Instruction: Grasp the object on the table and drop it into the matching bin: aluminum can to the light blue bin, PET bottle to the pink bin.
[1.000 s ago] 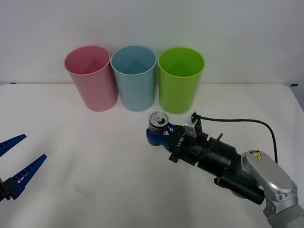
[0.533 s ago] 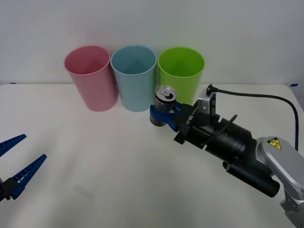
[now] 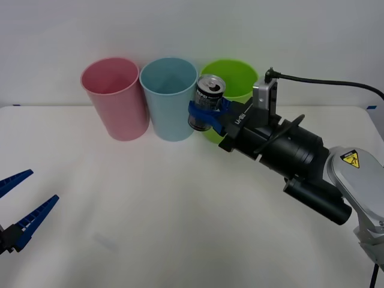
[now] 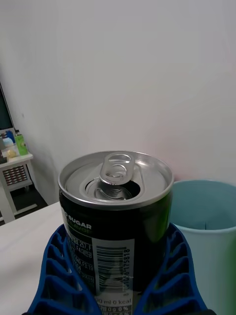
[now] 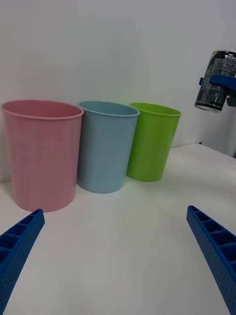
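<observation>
Front view shows the right gripper [image 3: 207,114] clamped on the aluminum can [image 3: 206,102], raised just beside the light blue bin [image 3: 170,99]; it should centre above that rim before releasing, while the left gripper [image 3: 21,207] idles, spread.

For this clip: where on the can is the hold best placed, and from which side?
The aluminum can is best held around its dark cylindrical body from the side, below the silver rim. The right end effector does so, keeping it upright. The left end effector is open, well above the table.
</observation>
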Action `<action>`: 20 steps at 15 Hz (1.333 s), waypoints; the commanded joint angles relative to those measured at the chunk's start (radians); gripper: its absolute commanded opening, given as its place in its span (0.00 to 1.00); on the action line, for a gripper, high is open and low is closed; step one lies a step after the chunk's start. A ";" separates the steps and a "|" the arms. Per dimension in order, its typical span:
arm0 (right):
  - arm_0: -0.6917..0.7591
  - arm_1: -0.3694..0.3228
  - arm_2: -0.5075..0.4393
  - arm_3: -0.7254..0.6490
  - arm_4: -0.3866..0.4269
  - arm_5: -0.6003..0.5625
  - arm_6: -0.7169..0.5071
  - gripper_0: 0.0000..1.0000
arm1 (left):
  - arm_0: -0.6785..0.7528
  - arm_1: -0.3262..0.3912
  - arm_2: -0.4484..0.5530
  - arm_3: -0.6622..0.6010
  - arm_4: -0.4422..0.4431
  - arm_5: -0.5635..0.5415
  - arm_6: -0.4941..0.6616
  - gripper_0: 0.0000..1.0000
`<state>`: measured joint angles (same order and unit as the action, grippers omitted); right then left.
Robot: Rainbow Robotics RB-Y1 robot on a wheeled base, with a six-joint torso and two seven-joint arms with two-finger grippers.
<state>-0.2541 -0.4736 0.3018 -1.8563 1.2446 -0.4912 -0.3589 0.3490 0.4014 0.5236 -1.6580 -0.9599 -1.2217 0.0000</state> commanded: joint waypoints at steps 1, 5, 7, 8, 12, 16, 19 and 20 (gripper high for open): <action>-0.060 0.020 -0.007 0.031 0.065 0.011 -0.080 0.00 | 0.000 0.000 0.000 0.000 0.000 0.000 0.000 1.00; -0.201 0.096 -0.023 0.184 0.137 0.011 -0.110 0.00 | 0.000 0.000 0.000 0.000 0.000 0.000 0.000 1.00; -0.277 0.144 -0.041 0.287 0.176 0.014 -0.110 0.00 | 0.000 0.000 0.000 0.000 0.000 0.000 0.000 1.00; -0.303 0.171 -0.053 0.327 0.203 0.020 -0.110 0.00 | 0.000 0.000 0.000 0.000 0.000 0.000 0.000 1.00; -0.435 0.259 -0.066 0.508 0.260 0.095 -0.112 0.00 | 0.000 0.000 0.000 0.000 0.000 0.000 0.000 1.00; -0.550 0.320 -0.067 0.680 0.265 0.177 -0.098 0.00 | 0.000 0.000 0.000 0.000 0.000 0.000 0.000 1.00; -0.620 0.357 -0.066 0.790 0.265 0.234 -0.086 0.00 | 0.000 0.000 0.000 0.000 0.000 0.000 0.000 1.00; -0.642 0.369 -0.066 0.824 0.265 0.249 -0.081 0.00 | 0.000 0.000 0.000 0.000 0.000 0.000 0.000 1.00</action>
<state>-0.8803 -0.1131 0.2359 -1.0578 1.5095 -0.2542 -0.4437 0.3491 0.4014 0.5236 -1.6580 -0.9599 -1.2217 0.0000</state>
